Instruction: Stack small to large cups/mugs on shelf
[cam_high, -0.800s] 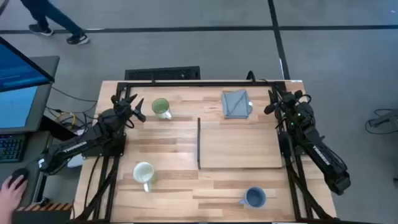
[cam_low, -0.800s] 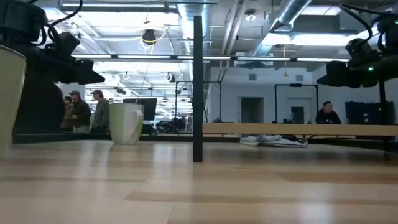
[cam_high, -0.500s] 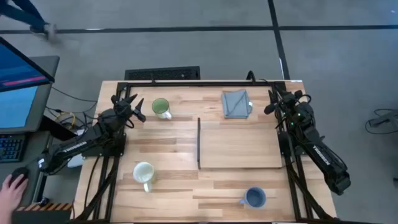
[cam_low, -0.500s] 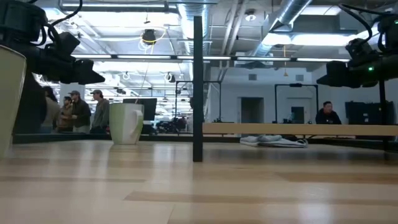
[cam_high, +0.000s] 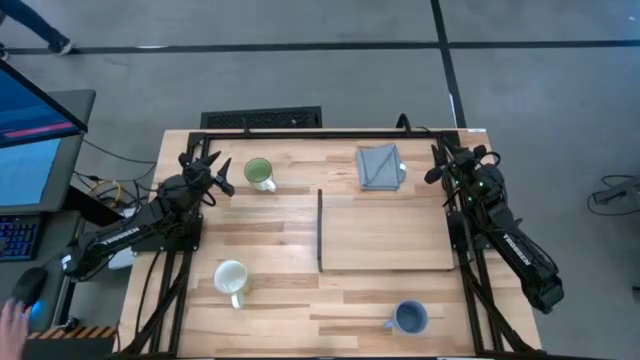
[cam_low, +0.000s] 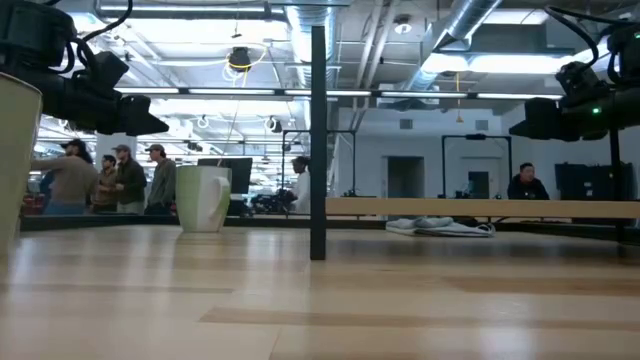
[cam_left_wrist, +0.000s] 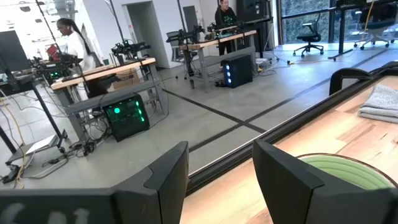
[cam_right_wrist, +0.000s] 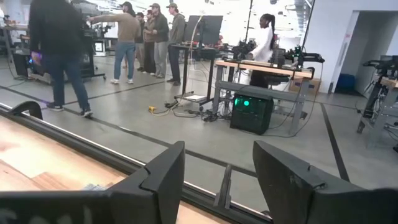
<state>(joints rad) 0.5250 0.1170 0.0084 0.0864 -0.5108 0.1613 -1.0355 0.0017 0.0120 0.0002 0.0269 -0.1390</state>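
Observation:
Three mugs stand on their bases on the tabletop: a white one, green inside (cam_high: 258, 173), far left; a cream-white one (cam_high: 231, 279), near left; a blue-grey one (cam_high: 408, 318), near right. The shelf (cam_high: 385, 232), a light-wood board with a dark strip along its left edge, lies right of centre. My left gripper (cam_high: 217, 175) is open and empty just left of the green mug, whose rim shows in the left wrist view (cam_left_wrist: 342, 171). My right gripper (cam_high: 440, 165) is open and empty at the table's far right.
A folded grey cloth (cam_high: 380, 166) lies at the far edge beyond the shelf. A dark frame rail (cam_high: 330, 132) runs along the table's far edge. A person's hand (cam_high: 12, 318) is at a desk left of the table. People stand in the room beyond.

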